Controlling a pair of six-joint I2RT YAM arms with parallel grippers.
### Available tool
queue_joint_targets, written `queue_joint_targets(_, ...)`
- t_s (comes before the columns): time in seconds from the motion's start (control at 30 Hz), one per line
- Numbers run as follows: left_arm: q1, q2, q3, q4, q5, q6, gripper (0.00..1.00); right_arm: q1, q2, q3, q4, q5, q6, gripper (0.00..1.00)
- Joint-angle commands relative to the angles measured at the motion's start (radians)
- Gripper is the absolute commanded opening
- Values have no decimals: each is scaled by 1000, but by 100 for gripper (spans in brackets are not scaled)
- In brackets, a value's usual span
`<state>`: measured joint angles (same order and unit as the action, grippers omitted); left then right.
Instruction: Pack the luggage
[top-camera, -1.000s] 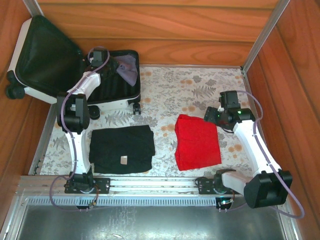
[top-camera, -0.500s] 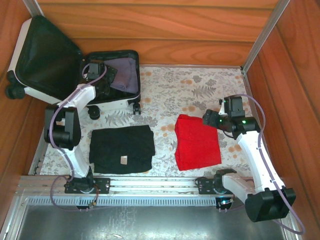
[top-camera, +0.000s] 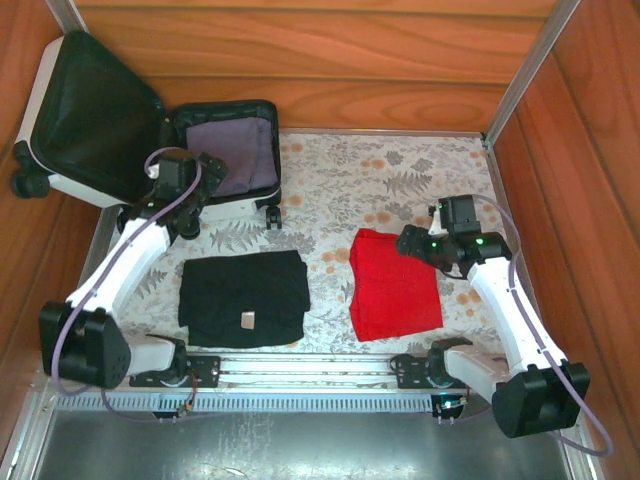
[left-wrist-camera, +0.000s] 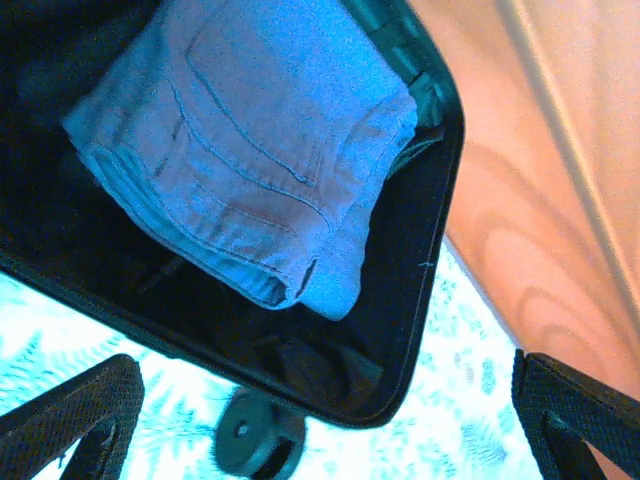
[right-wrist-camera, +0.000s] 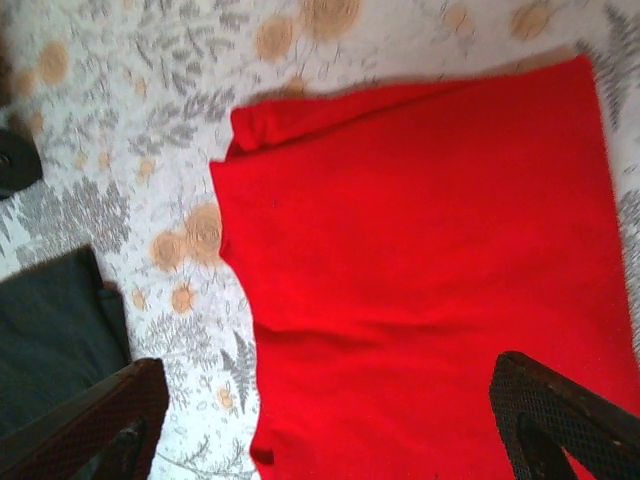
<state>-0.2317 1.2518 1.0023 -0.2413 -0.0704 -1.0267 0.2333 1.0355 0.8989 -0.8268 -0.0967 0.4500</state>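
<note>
The white luggage (top-camera: 38, 95) lies open at the back left, its black-lined lid leaning on the wall. A folded pale grey-blue garment (top-camera: 238, 150) (left-wrist-camera: 250, 150) lies flat in its lower half (left-wrist-camera: 425, 290). My left gripper (top-camera: 203, 168) (left-wrist-camera: 320, 430) hovers open at the luggage's near edge, holding nothing. A folded red garment (top-camera: 393, 285) (right-wrist-camera: 420, 250) lies on the table at right. My right gripper (top-camera: 410, 243) (right-wrist-camera: 325, 430) stands open well above its upper part. A folded black garment (top-camera: 243, 297) (right-wrist-camera: 50, 320) lies at the near left.
A floral cloth (top-camera: 340, 190) covers the table. Wooden walls (top-camera: 330, 60) close in the back and both sides. A metal rail (top-camera: 300, 365) runs along the near edge. One luggage wheel (left-wrist-camera: 245, 440) sits just off the left gripper.
My left gripper opened, let go of the pale garment, which now lies flat in the luggage, and drew back toward the near edge. My right gripper shifted a little left over the red garment.
</note>
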Motion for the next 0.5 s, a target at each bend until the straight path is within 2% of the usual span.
queue_joint_targets(0.0,-12,-87,-67,-25,-22,275,100,112,11,-23,-62,37,90,89)
queue_joint_targets(0.1,-21,-156,-138,-17,28,384,100,236,65,-43,-56,91,143,89)
queue_joint_targets(0.17,-35,-202,-187,-11,49,423,100,285,123,-58,-23,99,170,87)
queue_joint_targets(0.33,-99,-340,-323,22,86,484,100,353,310,-38,30,144,194,82)
queue_joint_targets(0.47,-132,-446,-403,34,86,443,100,381,405,-25,85,180,204,80)
